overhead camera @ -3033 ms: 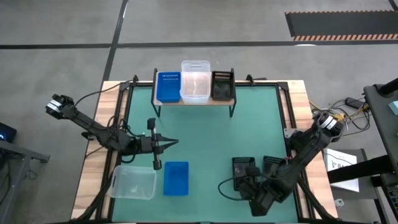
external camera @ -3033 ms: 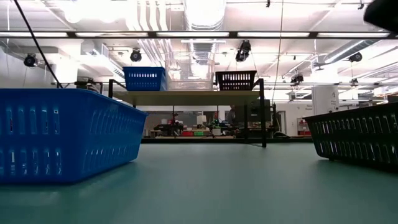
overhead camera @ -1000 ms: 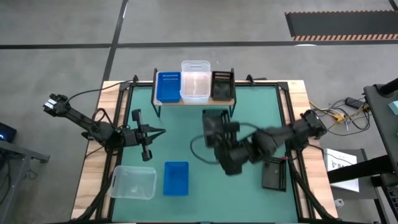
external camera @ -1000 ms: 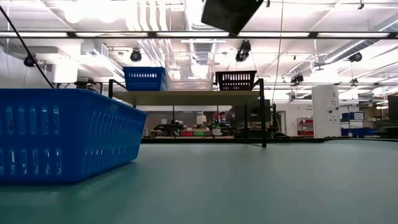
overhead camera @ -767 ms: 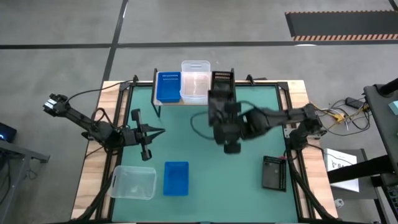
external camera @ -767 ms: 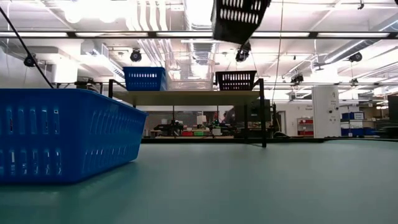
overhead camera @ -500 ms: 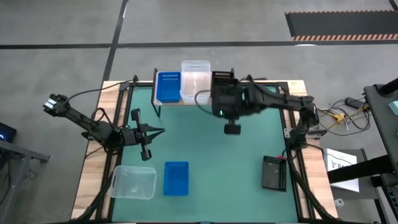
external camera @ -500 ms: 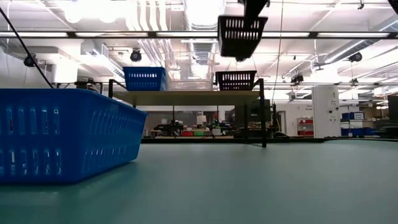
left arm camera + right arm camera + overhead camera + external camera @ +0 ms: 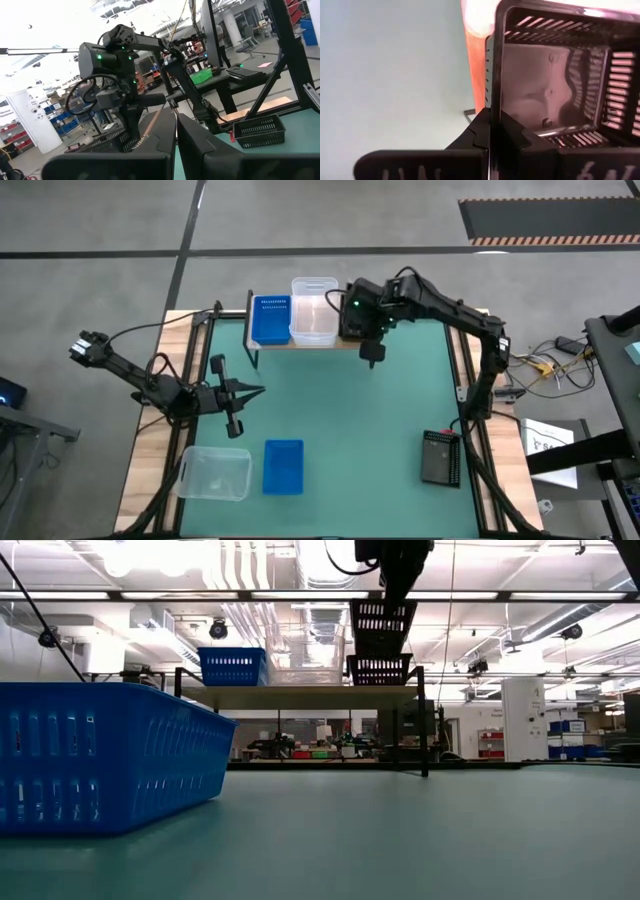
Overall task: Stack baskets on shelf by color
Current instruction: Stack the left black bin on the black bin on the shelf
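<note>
Glossy perforated plastic basket, wooden shelf

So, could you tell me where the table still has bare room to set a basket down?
The widest bare patch of the green table lies mid-table, between the shelf and the blue basket. Another lies between that basket and the black basket. The shelf is crowded: the right gripper holds a black basket above it. The left gripper hovers at the left.

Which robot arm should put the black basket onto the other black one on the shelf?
The right: its claw grips the black basket just above the shelf's black one. The left claw waits far away, empty.
</note>
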### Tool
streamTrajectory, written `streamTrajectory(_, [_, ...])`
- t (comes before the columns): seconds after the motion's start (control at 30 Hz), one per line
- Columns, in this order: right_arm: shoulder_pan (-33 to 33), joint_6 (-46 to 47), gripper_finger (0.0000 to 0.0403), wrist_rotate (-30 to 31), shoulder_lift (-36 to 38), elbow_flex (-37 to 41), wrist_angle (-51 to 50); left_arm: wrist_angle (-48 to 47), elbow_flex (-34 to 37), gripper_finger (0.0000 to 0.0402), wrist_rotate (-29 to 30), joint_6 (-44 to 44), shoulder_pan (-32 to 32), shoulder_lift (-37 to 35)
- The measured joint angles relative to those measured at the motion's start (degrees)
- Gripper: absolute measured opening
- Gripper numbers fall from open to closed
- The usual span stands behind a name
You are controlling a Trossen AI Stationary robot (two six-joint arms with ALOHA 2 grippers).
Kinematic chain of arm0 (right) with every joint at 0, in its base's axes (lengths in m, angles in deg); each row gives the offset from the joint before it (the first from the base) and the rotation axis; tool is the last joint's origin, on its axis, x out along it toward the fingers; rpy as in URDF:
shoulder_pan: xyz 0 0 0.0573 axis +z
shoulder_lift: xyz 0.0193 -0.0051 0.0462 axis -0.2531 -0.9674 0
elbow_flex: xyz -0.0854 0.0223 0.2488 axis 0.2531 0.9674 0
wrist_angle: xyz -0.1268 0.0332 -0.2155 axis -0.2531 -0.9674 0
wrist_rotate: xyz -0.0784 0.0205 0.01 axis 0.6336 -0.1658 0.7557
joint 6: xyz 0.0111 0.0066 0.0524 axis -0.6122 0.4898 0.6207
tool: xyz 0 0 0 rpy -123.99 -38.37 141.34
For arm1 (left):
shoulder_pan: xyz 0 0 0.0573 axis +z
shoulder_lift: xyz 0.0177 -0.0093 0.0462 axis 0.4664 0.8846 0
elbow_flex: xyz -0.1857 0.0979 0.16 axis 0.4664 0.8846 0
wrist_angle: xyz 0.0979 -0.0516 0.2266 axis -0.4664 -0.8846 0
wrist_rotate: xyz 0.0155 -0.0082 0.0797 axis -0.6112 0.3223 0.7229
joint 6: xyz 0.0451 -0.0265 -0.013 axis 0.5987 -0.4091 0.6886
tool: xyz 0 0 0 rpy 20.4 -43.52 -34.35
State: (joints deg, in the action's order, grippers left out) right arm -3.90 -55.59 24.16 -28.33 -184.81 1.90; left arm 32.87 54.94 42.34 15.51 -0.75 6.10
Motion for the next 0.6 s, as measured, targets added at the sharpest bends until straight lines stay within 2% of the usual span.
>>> streamTrajectory(0.6, [-1.7, -4.8, 0.0008, 0.0, -1.6, 3.1, 4.3, 0.1, 0.0, 0.0, 0.1, 0.6, 0.0, -0.2])
